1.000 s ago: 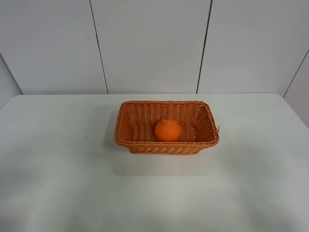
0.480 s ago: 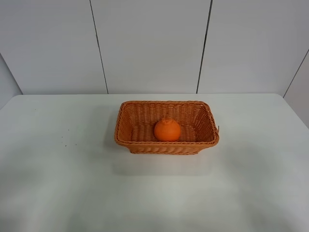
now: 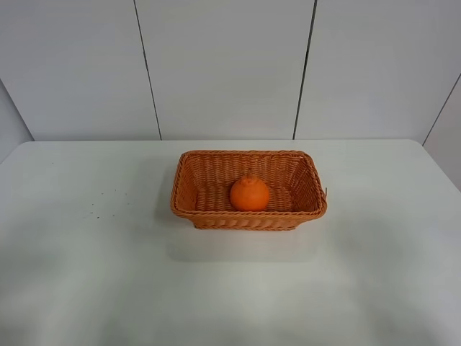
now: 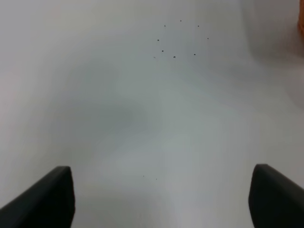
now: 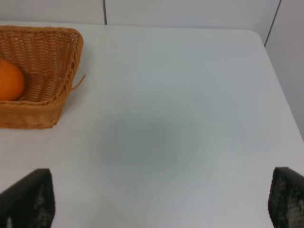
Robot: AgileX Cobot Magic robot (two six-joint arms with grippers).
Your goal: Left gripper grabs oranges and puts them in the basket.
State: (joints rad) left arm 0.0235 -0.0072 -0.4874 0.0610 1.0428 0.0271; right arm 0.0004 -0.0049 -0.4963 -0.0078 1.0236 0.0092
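At frame center, the orange [image 3: 249,193] sits inside the wicker basket [image 3: 189,172]; my left gripper [image 4: 161,199] and right gripper [image 5: 161,202] are spread wide, empty.

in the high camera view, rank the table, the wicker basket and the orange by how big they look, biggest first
1. White table: it spans nearly the whole lower half of the view.
2. Wicker basket: far smaller than the table.
3. Orange: smallest, sitting inside the basket and covering only part of its floor.
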